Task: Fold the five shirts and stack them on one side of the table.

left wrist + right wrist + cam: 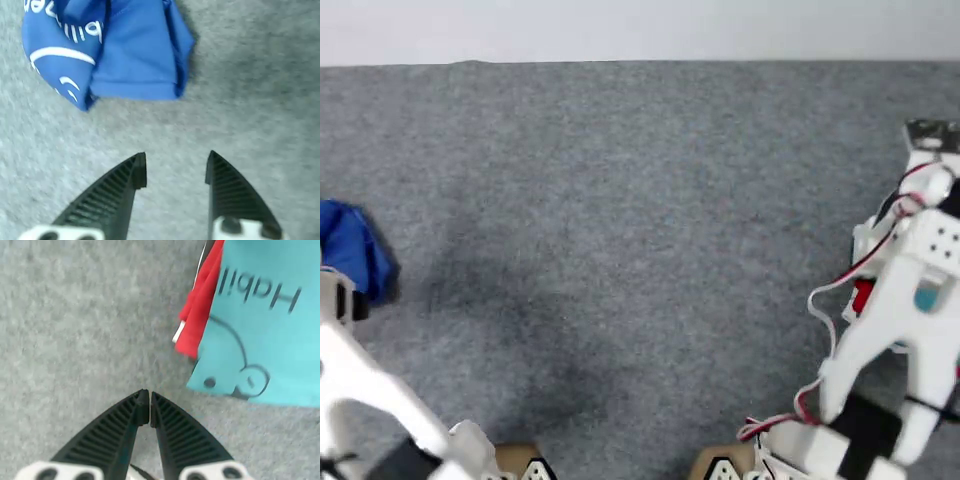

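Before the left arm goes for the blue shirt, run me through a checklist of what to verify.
1. Left claw open and empty: ok.
2. Crumpled blue cotton shirt ahead of that claw, not touching it: ok.
3. Blue shirt folded: not ok, it lies bunched.
4. Right claw shut on nothing, apart from the shirts beside it: ok.
5. Flat teal printed shirt and red fabric shirt stacked squarely: cannot tell.
6. All five shirts accounted for: cannot tell.
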Motion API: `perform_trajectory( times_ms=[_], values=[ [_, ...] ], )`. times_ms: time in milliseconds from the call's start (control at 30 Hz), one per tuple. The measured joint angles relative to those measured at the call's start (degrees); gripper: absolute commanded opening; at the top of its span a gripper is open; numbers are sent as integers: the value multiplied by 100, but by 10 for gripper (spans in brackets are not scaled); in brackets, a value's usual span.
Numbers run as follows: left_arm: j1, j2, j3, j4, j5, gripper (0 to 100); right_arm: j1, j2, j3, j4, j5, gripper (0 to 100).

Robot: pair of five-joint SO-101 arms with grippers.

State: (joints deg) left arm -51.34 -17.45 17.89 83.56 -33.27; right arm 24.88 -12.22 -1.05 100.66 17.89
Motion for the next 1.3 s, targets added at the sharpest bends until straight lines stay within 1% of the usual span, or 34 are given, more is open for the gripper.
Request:
perform_trajectory(
  times_ms=[200,367,500,600,700,767,800,1100,1167,1233,1300],
  values=[
    [44,1653,-1081,-229,-316,204,0,-844,905,0,0,9],
    [352,2954,-1855,-246,-352,203,0,-1266,1187,0,0,9],
    [624,3692,-2330,-246,-360,199,0,-1433,1266,0,0,9],
    [765,4088,-2611,-343,-132,139,0,-1495,1266,0,0,9],
    [782,4325,-2954,-413,176,58,0,-1574,1266,0,0,9],
    [774,4440,-3174,-413,237,9,0,-1609,1266,0,0,9],
    [774,4492,-3262,-422,264,4,0,-1609,1266,0,0,9],
    [782,4756,-3543,-316,308,13,0,-1618,1266,0,0,9],
    [782,4756,-3692,-88,308,64,0,-1618,1266,0,0,9],
    [782,4756,-3886,202,316,146,0,-1618,1266,0,0,9],
    [782,4791,-4062,448,343,194,0,-1618,1266,0,0,9]
  ],
)
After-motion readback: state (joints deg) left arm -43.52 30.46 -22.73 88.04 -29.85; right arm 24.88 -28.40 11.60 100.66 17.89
